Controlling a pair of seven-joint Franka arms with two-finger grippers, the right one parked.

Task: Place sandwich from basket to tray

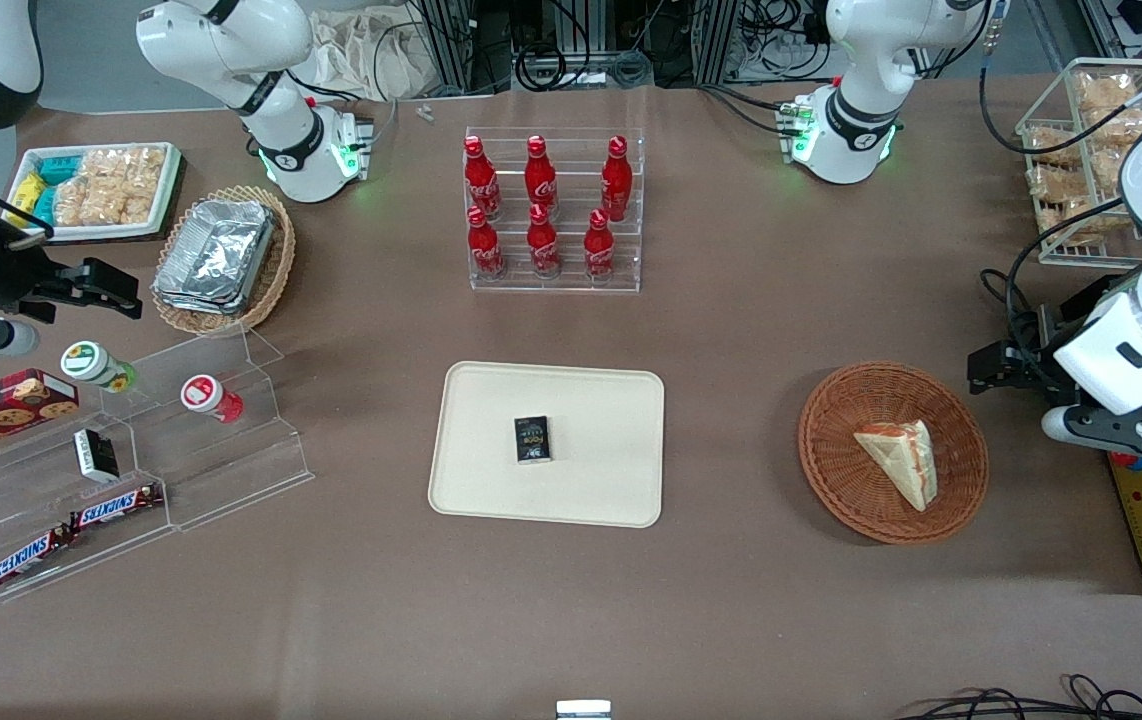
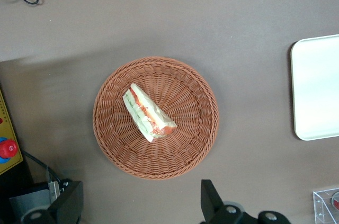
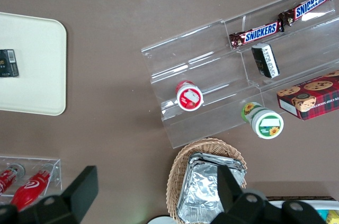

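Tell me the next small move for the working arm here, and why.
Probably lower the gripper toward the sandwich. The sandwich lies in the basket untouched, and the open gripper hangs above the basket, holding nothing. The tray has bare room around the small black packet on it.

A triangular sandwich (image 1: 899, 460) of pale white bread, with red-pink and green filling along one edge, lies flat inside a round, shallow, reddish-brown woven basket (image 1: 836, 475). It seems to rest slightly off the basket's centre. Well apart, toward the parked arm's end of the surface, sits a flat cream rectangular tray (image 1: 601, 490) with rounded corners and a low rim.

The claw (image 2: 140, 211) hangs above the basket, fingers spread apart.
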